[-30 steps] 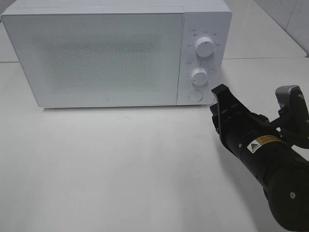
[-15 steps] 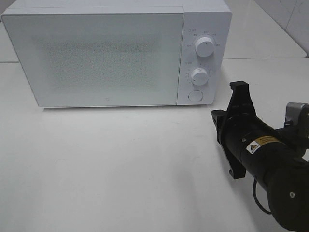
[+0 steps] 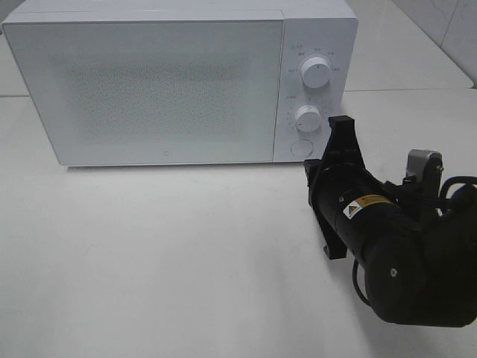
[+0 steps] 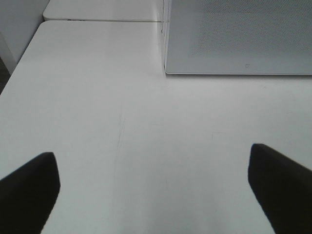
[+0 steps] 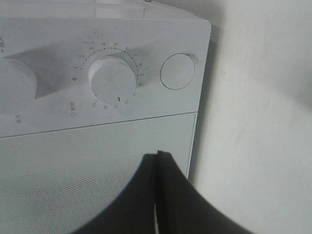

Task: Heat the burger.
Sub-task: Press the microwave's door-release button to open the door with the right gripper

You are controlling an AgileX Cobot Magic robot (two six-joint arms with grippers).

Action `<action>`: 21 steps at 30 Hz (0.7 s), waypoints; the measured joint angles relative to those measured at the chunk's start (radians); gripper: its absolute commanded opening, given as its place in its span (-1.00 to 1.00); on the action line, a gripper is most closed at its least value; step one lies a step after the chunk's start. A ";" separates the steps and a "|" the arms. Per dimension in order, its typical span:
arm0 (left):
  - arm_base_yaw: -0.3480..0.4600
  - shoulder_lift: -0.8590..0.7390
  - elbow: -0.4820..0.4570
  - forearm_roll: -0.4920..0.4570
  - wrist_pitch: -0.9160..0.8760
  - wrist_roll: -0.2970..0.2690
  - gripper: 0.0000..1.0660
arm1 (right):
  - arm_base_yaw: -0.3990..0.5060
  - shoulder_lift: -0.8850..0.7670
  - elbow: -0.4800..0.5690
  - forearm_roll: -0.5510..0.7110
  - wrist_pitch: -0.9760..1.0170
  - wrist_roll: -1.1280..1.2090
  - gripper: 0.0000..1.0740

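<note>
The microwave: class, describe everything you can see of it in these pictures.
The microwave is a white box, plastic-looking, standing upright on the white table. Its wide door is shut, with a dotted mesh window. The panel on the right carries two round knobs, upper and lower, ringed by small markings, and a round button beneath. The shut right gripper hangs close before that panel; contact cannot be told.

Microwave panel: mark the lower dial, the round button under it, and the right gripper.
lower dial [image 3: 307, 117], exterior high view, centre of the knob face.
round button [image 3: 301, 147], exterior high view, middle of the button.
right gripper [image 5: 157, 158], right wrist view, seam where the shut fingertips meet.
</note>
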 measured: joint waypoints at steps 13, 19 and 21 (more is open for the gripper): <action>0.000 0.000 0.000 0.000 0.000 0.000 0.83 | -0.092 0.082 -0.140 0.021 0.127 0.002 -1.00; 0.000 0.000 0.000 0.000 0.000 0.000 0.83 | -0.131 0.117 -0.196 -0.014 0.149 0.002 -1.00; 0.000 0.000 0.000 0.000 0.000 0.000 0.83 | -0.146 0.139 -0.223 -0.022 0.160 0.002 -1.00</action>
